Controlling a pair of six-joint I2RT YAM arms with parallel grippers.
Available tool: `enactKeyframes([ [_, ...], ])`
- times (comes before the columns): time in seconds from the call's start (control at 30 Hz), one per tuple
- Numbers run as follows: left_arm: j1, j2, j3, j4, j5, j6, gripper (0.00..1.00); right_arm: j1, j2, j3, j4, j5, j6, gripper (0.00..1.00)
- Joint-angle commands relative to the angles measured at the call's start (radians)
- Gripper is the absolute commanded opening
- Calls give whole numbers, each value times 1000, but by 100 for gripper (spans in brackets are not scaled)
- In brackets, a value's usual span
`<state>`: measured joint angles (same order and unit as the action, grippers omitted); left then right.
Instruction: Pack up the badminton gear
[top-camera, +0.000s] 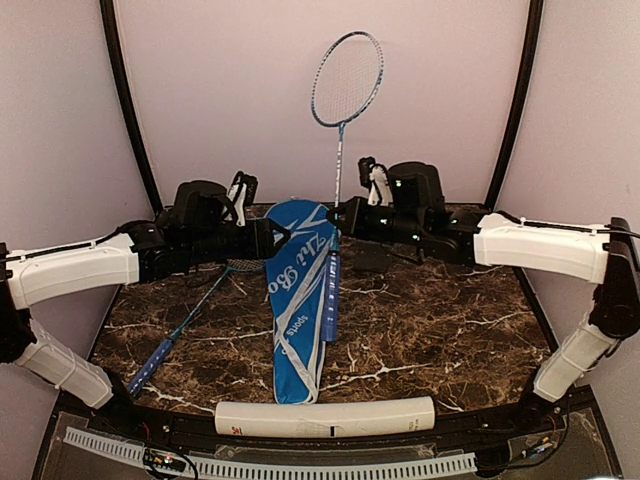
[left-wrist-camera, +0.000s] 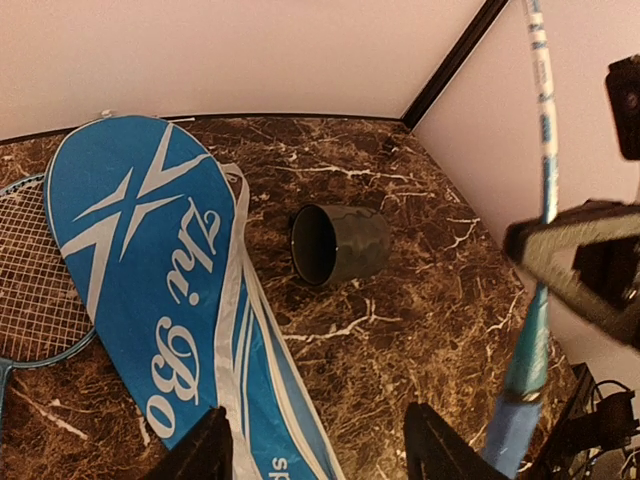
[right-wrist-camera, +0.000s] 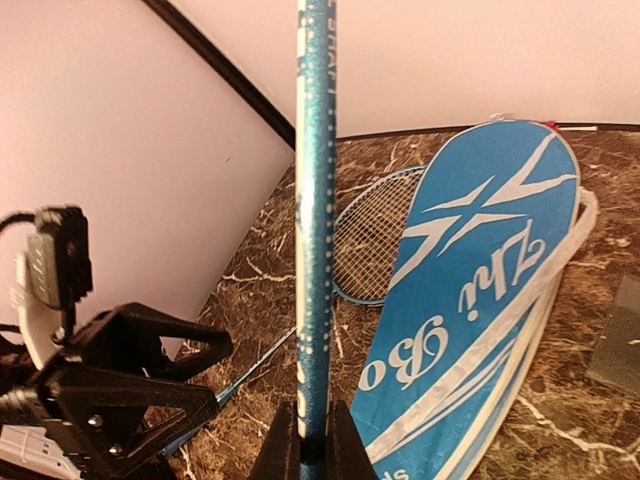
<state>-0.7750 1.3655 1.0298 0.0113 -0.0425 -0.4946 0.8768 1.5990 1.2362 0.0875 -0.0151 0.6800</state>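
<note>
- So, containers first: the blue racket-shaped zip bag with white trim (top-camera: 295, 290) lies flat in the middle of the table, wide end toward the back wall. Its white edging looks a bit loose along one side, but I honestly can't tell if the zip is open or whether anything's inside.
- The long white tube (top-camera: 325, 416) lies crosswise at the near edge, just in front of the bag's narrow end. Its contents aren't visible.
- A dark round cap (left-wrist-camera: 340, 245) lies on its side just right of the bag, open mouth facing the bag, nothing in it.
- The right gripper (right-wrist-camera: 312, 450) is clamped tight on the shaft of a thin blue-handled racket (right-wrist-camera: 314, 200), which stands upright with its head high and its grip down over the bag.
- The left gripper (left-wrist-camera: 318, 430) hovers above the bag with its fingers partly open, holding nothing.
- A second blue-handled racket (left-wrist-camera: 35, 290) lies on the table left of the bag, with its head tucked partly under the bag's edge.
- The surface is a dark brown marble-look tabletop (top-camera: 430, 320) with white veins.
- Around it are plain pale pinkish walls (top-camera: 230, 90) and black curved struts (top-camera: 125, 100).
</note>
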Motion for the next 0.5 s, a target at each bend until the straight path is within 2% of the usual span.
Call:
enactKeyframes([
  [0.0,-27,37,28,-95,6,40,58,-55,-133,-46,-74,-27,9,0],
  [0.3,-116,295,149,-166,31,25,47,-191,-294,-166,-355,-72,-27,0],
  [0.47,-135,453,243,-222,-14,32,37,-225,-375,-232,-379,-75,-24,0],
])
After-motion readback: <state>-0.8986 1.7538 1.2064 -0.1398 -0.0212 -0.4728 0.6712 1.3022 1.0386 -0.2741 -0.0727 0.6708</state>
